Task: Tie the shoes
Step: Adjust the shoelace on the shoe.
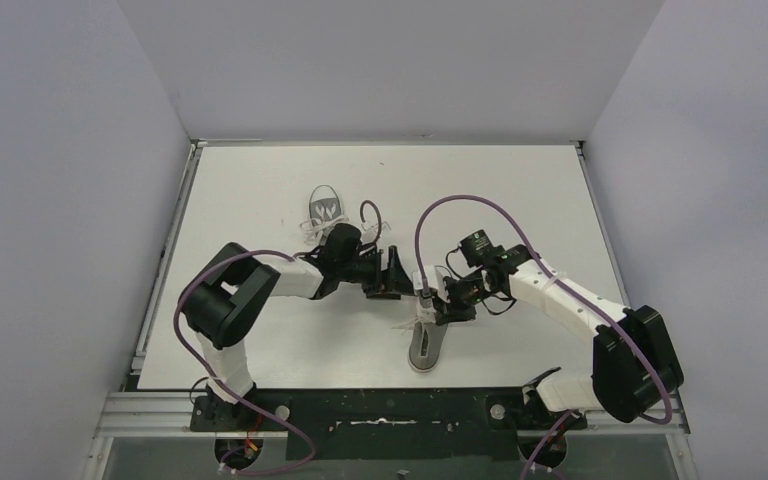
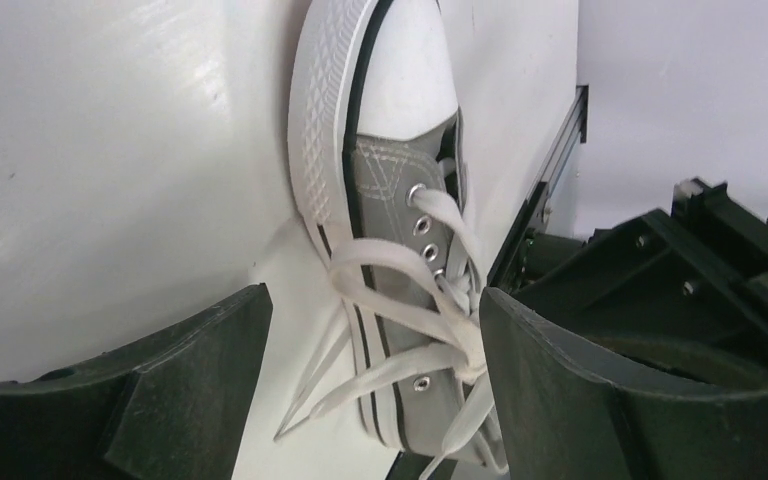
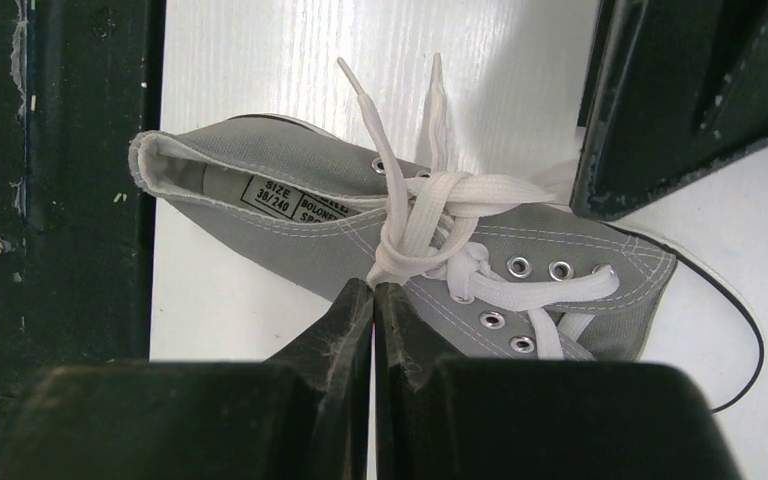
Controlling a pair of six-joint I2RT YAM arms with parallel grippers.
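Reading SIZE 38/240, label [image 3: 282, 198] inside grey shoe [image 3: 290, 245], white laces [image 3: 460, 190] crossed

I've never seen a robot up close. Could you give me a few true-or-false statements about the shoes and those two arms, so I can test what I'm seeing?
1. Two grey shoes lie on the table. True: a near shoe and a far shoe.
2. The two shoes touch each other. False: they lie well apart.
3. The left fingers are pressed shut. False: they stand wide apart.
4. The right fingers are closed. True: their tips meet on a white lace of the near shoe.
5. The shoes have black laces. False: they are white.
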